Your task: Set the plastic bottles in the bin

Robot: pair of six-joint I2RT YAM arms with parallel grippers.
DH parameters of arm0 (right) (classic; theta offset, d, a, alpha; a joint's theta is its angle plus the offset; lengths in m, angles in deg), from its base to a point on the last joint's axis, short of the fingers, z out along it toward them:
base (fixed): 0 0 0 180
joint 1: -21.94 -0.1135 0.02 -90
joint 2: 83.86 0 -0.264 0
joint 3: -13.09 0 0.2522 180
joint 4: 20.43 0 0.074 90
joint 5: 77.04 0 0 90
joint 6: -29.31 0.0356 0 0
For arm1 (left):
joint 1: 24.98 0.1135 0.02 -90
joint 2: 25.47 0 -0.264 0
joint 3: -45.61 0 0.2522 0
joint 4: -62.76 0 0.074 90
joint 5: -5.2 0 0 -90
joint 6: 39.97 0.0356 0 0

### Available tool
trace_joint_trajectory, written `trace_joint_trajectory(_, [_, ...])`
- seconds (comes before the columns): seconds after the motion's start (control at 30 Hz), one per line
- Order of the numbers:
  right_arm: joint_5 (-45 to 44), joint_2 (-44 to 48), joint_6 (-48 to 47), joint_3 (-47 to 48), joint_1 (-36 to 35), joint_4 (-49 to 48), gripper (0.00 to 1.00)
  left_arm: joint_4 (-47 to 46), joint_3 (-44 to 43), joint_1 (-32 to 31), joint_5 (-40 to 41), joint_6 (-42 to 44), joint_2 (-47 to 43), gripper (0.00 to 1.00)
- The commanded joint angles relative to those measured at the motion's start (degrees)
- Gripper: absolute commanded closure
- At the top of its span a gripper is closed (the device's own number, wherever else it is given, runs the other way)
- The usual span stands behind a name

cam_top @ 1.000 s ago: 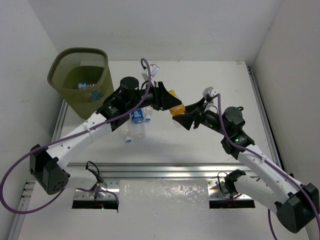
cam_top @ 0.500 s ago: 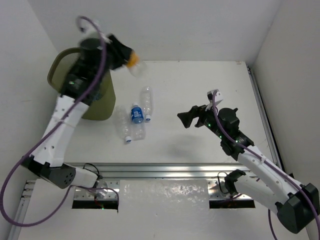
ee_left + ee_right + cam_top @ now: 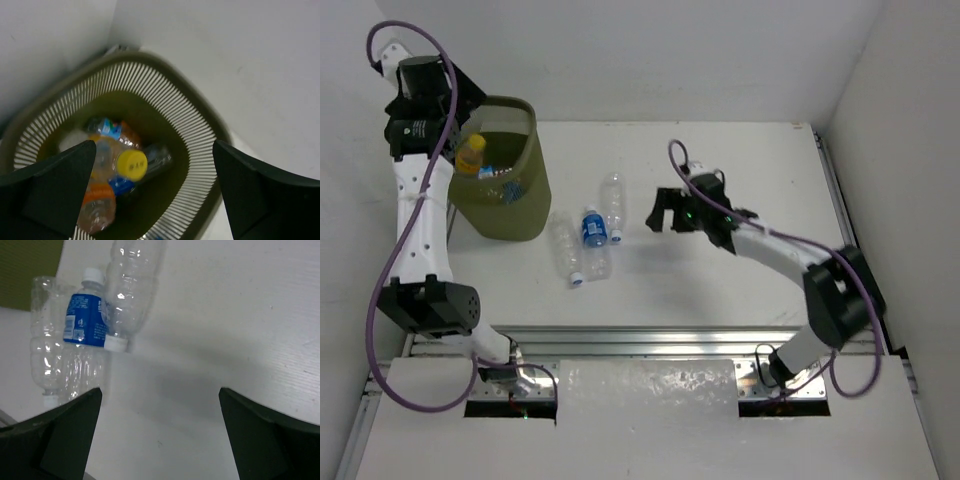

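Far left, high over the bin [image 3: 520, 205]: left hand [image 3: 154, 144] spread wide, gripping nothing, centred above the opening so that whatever drops lands inside. Directly beneath, within the rim, an orange bottle [image 3: 470, 157] with a yellow cap, over other bottles [image 3: 107, 127] lying at the bottom (blue labels showing). Further right, flat on the worktop [image 3: 740, 150] just beside the bin's wall, clear bottles [image 3: 567, 255] and a blue-labelled bottle [image 3: 593, 228], touching, not yet collected. Right again: right hand [image 3: 160, 390], fingers wide and empty, held low and facing that cluster, seemingly lined up for the next pick.
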Motion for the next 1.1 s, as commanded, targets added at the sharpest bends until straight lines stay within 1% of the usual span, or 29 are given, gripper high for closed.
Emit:
trace_joint_trajectory(0.0, [-1.1,-12.1,0.0,15.6,-1.9,4.0,0.01,0.3,1.6,0.2,-2.1,1.0,-3.0,0.0])
trace_joint_trajectory(0.07, [-2.4,-17.6,-0.6,21.3,-2.8,6.8,0.01,-0.9,5.8,0.2,-2.4,1.9,-5.3,0.0])
trace_joint_trajectory(0.1, [-4.6,-22.9,-0.1,27.3,-3.0,8.5,0.01,-1.4,9.8,0.2,-2.3,2.3,-8.2,0.0])
trace_joint_trajectory(0.13, [-5.0,-25.7,0.2,30.4,-3.2,10.4,0.01,-2.4,12.3,0.2,-2.7,2.8,-9.9,0.0])
trace_joint_trajectory(0.17, [-5.2,-28.3,0.5,36.9,-3.2,14.3,0.01,-4.7,15.1,0.2,-3.8,3.3,-11.8,0.0])
trace_joint_trajectory(0.2, [-4.8,-30.9,0.8,40.3,-3.2,16.0,0.01,-5.6,17.5,0.2,-4.5,3.7,-15.3,0.0])
trace_joint_trajectory(0.23, [-4.5,-35.5,0.9,42.9,-3.4,17.6,0.02,-6.4,21.7,0.3,-4.9,3.9,-16.8,0.0])
trace_joint_trajectory(0.27, [-4.0,-37.5,0.6,47.5,-3.7,19.3,0.02,-7.5,23.5,0.3,-5.7,4.2,-18.2,0.0])
trace_joint_trajectory(0.33, [-3.1,-42.8,-0.4,51.3,-4.5,20.4,0.04,-8.0,26.3,0.3,-6.6,4.4,-21.0,0.0])
trace_joint_trajectory(0.37, [-2.6,-44.4,-0.6,55.1,-4.6,22.1,0.05,-8.8,26.9,0.2,-7.8,4.5,-21.8,0.0])
trace_joint_trajectory(0.43, [-1.1,-47.4,-1.1,58.1,-4.6,23.5,0.05,-9.5,28.3,0.2,-9.9,4.7,-23.1,0.0])
trace_joint_trajectory(0.5, [-2.4,-50.2,-1.3,60.4,-4.4,25.2,0.1,-10.2,29.3,0.2,-12.8,4.7,-23.7,0.0])
trace_joint_trajectory(0.53, [-4.3,-50.4,-1.3,59.4,-4.0,25.7,0.2,-11.0,29.7,0.1,-16.0,4.9,-23.9,0.0])
trace_joint_trajectory(0.57, [-5.3,-49.9,-0.9,58.0,-3.5,25.5,0.28,-11.2,30.2,0.0,-17.6,5.0,-24.1,0.0])
trace_joint_trajectory(0.63, [-6.1,-47.4,0.2,53.3,-2.2,23.2,0.41,-12.3,32.0,-0.2,-22.0,4.8,-24.4,0.0])
trace_joint_trajectory(0.67, [-6.4,-45.8,0.2,47.9,-2.1,20.2,0.46,-13.4,32.7,-1.7,-26.7,4.6,-24.5,0.0])
trace_joint_trajectory(0.7, [-9.5,-37.8,-2.5,40.9,-2.0,16.7,0.78,-13.5,32.6,-8.4,-29.8,3.8,-22.7,0.0])
trace_joint_trajectory(0.73, [-9.5,-37.7,-3.4,40.8,-2.1,16.7,0.78,-13.5,32.1,-8.5,-29.9,3.7,-22.7,0.0])
trace_joint_trajectory(0.77, [-10.3,-34.4,-4.3,37.7,-2.1,15.1,0.83,-13.4,31.7,-11.7,-30.7,3.5,-22.0,0.0])
trace_joint_trajectory(0.8, [-10.3,-25.8,-6.6,27.6,-2.4,7.3,0.85,-14.0,31.5,-16.2,-34.1,2.5,-20.7,0.0])
trace_joint_trajectory(0.87, [-5.8,-16.1,-9.3,15.9,-2.9,-3.8,0.85,-15.8,32.9,-19.4,-37.2,1.1,-20.4,0.0])
trace_joint_trajectory(0.9, [-3.0,-11.4,-12.3,5.5,-2.9,-13.5,0.85,-18.9,33.8,-21.9,-39.5,-0.1,-20.5,0.0])
trace_joint_trajectory(0.93, [3.3,-2.7,-13.6,0.8,-3.2,-17.6,0.83,-20.2,35.7,-22.7,-41.2,-0.8,-20.5,0.0])
trace_joint_trajectory(0.97, [6.5,1.3,-14.8,-3.1,-3.3,-24.2,0.83,-23.5,36.7,-24.3,-42.8,-1.7,-20.5,0.0])
trace_joint_trajectory(1.0, [9.8,4.8,-16.5,-9.2,-3.2,-26.3,0.83,-25.5,38.7,-25.2,-46.5,-3.4,-20.3,0.0])
trace_joint_trajectory(1.03, [15.5,10.6,-16.7,-11.3,-3.2,-27.5,0.83,-27.5,39.5,-26.1,-48.9,-4.2,-19.8,0.0])
trace_joint_trajectory(1.07, [18.0,13.0,-18.5,-13.7,-3.2,-27.9,0.83,-31.3,40.3,-28.7,-52.3,-5.9,-18.6,0.0])
